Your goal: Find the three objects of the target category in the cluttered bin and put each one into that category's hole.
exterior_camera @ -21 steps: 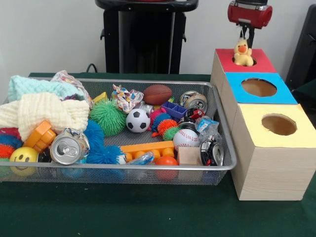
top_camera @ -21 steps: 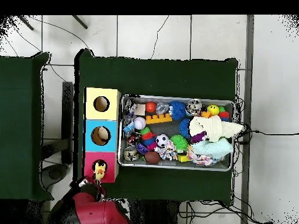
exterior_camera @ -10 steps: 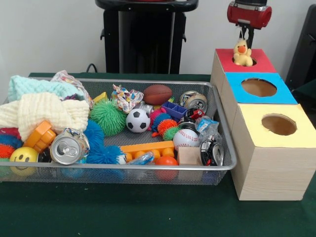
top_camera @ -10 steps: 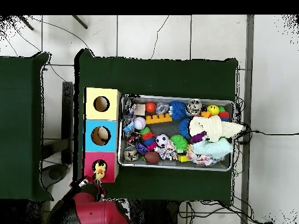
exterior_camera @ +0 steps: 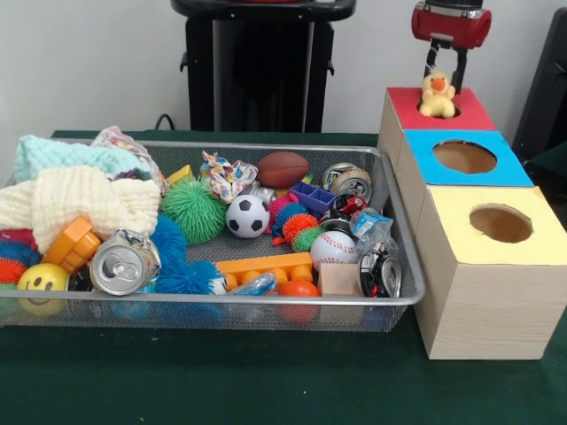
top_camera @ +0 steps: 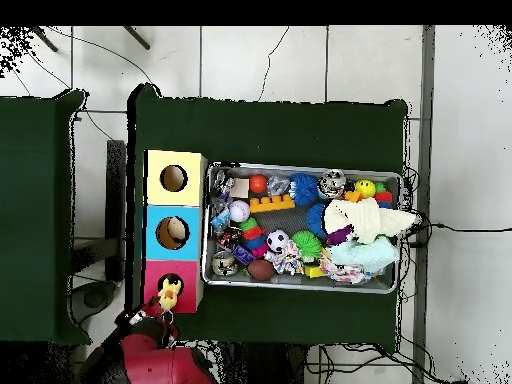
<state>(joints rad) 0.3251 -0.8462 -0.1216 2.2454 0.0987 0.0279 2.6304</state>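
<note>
the gripper (exterior_camera: 445, 62) has gone up a little since half a second ago, and its two fingers (exterior_camera: 462, 64) now stand apart above the yellow duck (exterior_camera: 435, 94), not touching it. before, they were close at the duck's head. the duck sits upright in the hole of the red box (exterior_camera: 469, 111), its body half above the rim; it has not moved. the blue box (exterior_camera: 509, 164) and the yellow box (exterior_camera: 540, 239) beside it are as before. nothing has shifted in the wire bin (exterior_camera: 403, 266) on the green counter (exterior_camera: 266, 381).
</note>
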